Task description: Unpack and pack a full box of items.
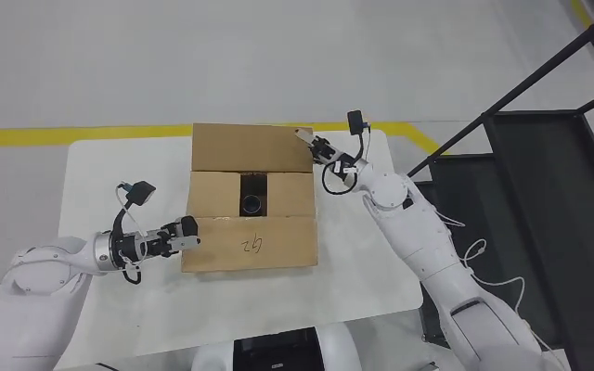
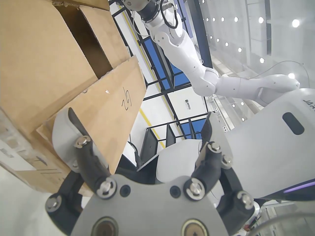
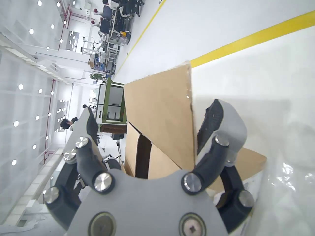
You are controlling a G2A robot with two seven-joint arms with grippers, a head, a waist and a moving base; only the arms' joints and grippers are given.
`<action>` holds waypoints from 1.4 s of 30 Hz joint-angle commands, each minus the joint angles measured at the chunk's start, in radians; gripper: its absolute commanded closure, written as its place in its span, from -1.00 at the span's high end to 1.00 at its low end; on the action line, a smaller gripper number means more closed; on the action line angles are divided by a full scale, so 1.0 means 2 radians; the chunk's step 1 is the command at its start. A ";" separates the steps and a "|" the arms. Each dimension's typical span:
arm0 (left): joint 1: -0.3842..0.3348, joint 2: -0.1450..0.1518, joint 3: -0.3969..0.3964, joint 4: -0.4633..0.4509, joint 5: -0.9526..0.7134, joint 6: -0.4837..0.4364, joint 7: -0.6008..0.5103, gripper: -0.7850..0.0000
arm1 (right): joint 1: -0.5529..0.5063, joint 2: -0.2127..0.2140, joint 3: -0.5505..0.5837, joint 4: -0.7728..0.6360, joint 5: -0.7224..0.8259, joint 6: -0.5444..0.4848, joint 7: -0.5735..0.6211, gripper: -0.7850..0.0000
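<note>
**Status.** The cardboard box (image 1: 209, 190) stands mid-table (image 1: 111, 167). Its far flap (image 1: 251, 147) is folded outward and its near flap (image 1: 249, 243) (the one marked in pen) is folded in over the box. The two short inner flaps lie across the opening, leaving a gap where a dark round item (image 1: 252, 200) shows.

**Grippers.** The left gripper (image 1: 190, 230) sits at the near flap's left end, jaws spread with the flap edge between them. The right gripper (image 1: 313, 142) is at the far flap's right corner, jaws likewise spread astride the cardboard.

**Assessment.** Closing is partly done. Folding in the far flap appears to remain.
</note>
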 commanded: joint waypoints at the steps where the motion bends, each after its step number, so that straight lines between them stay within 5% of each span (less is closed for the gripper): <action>1: 0.000 0.000 0.000 0.000 0.000 0.000 0.000 1.00 | 0.011 -0.003 -0.005 0.012 0.021 -0.008 0.017 1.00; 10: 0.000 0.000 0.000 0.000 0.000 0.000 0.000 1.00 | 0.023 -0.001 0.017 0.019 0.070 -0.051 0.084 1.00; 22: 0.009 0.001 -0.003 -0.020 0.011 0.007 0.031 1.00 | -0.074 0.028 0.082 -0.137 0.076 -0.005 0.218 1.00; 30: 0.023 0.003 -0.014 -0.034 -0.001 -0.001 0.043 1.00 | -0.148 0.039 0.091 -0.235 0.029 0.064 0.219 1.00; 42: 0.010 0.002 0.001 -0.017 0.036 0.010 0.082 1.00 | -0.190 0.045 0.086 -0.271 0.004 0.099 0.198 1.00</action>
